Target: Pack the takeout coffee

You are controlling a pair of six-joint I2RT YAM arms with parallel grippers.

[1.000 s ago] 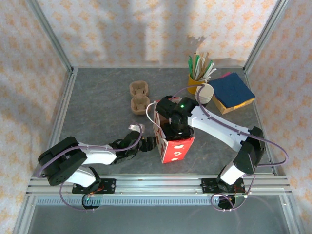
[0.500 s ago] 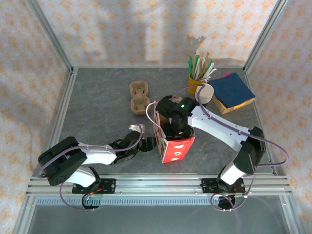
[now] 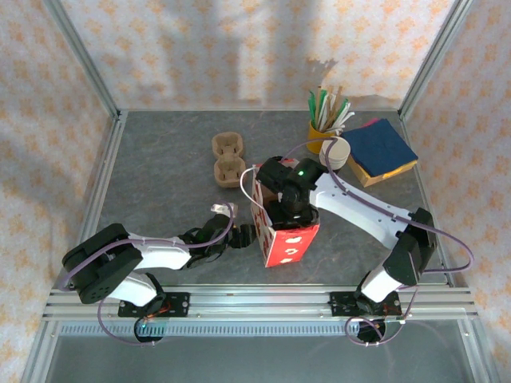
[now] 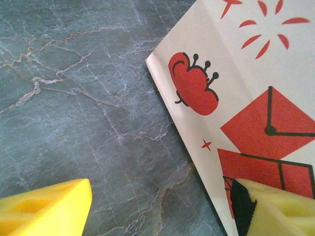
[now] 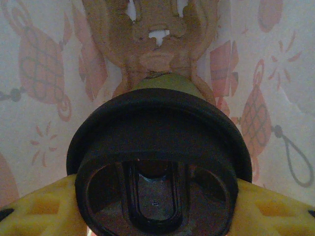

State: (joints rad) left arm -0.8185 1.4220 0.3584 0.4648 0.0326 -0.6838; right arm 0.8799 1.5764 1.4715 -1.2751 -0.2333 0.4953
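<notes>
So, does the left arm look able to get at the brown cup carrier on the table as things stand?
Probably yes: the left fingers stand open beside the bag, and bare table lies between them and the cup carrier.

Top cam: high at near edge, looking down on whole table [image 3: 160, 159]. L wrist: low, v. close to bag [image 4: 246, 59] outside. R wrist: inside bag, right atop takeout coffee [image 5: 157, 147]. Bag shared, all 3.

Red-and-white bag [image 3: 286, 235] stands centre, near side of grey table [image 3: 160, 175]. Brown pulp carrier [image 3: 227, 156] far-left of it. Far right: yellow cup [image 3: 319, 137] w/ stir sticks [image 3: 329, 108], blue napkin stack [image 3: 380, 148] beside.
</notes>
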